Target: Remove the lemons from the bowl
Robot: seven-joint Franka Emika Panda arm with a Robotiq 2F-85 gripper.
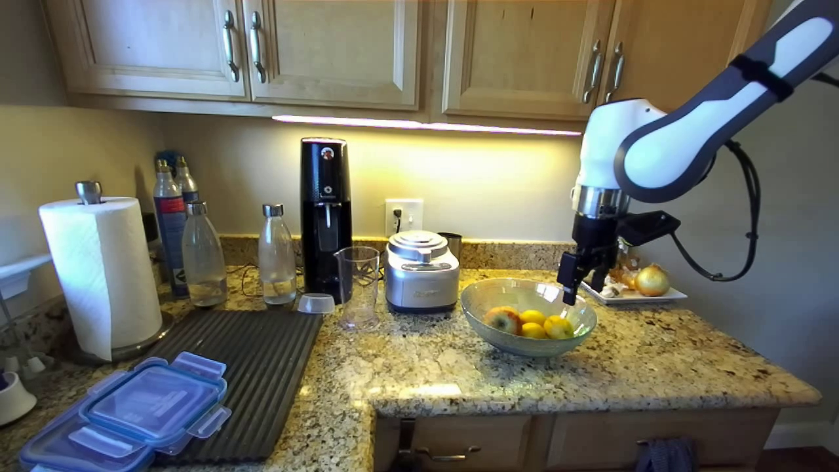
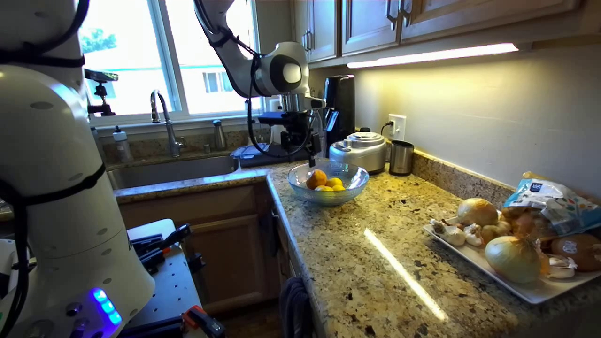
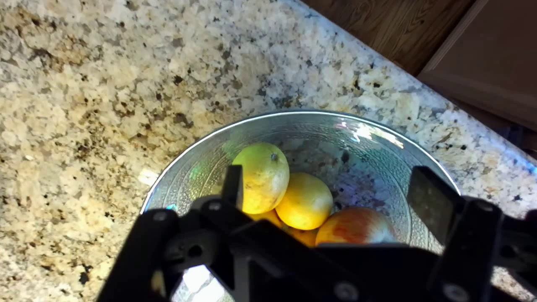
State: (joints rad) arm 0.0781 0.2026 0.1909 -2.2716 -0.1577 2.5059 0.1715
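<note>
Several yellow lemons [image 1: 533, 317] lie in the clear glass bowl [image 1: 543, 347] beside a reddish apple [image 1: 502, 320]. The lemons [image 2: 334, 182] and bowl [image 2: 328, 199] also show in an exterior view. In the wrist view a greenish-yellow lemon [image 3: 264, 178] touches a yellow lemon [image 3: 305, 201]. More lemons below them are partly hidden by the gripper and the upper fruit. My gripper [image 1: 583, 293] is open and empty, pointing down over the bowl's rim side. In the wrist view the fingers of the gripper [image 3: 329, 182] are wide apart, one overlapping the greenish-yellow lemon's edge.
A silver appliance [image 1: 423, 278] and a clear pitcher [image 1: 358, 288] stand beside the bowl. A black drink machine [image 1: 326, 216] stands behind. A white tray [image 2: 533, 293] holds onions and garlic farther along. The counter [image 2: 375, 272] edge runs near the bowl.
</note>
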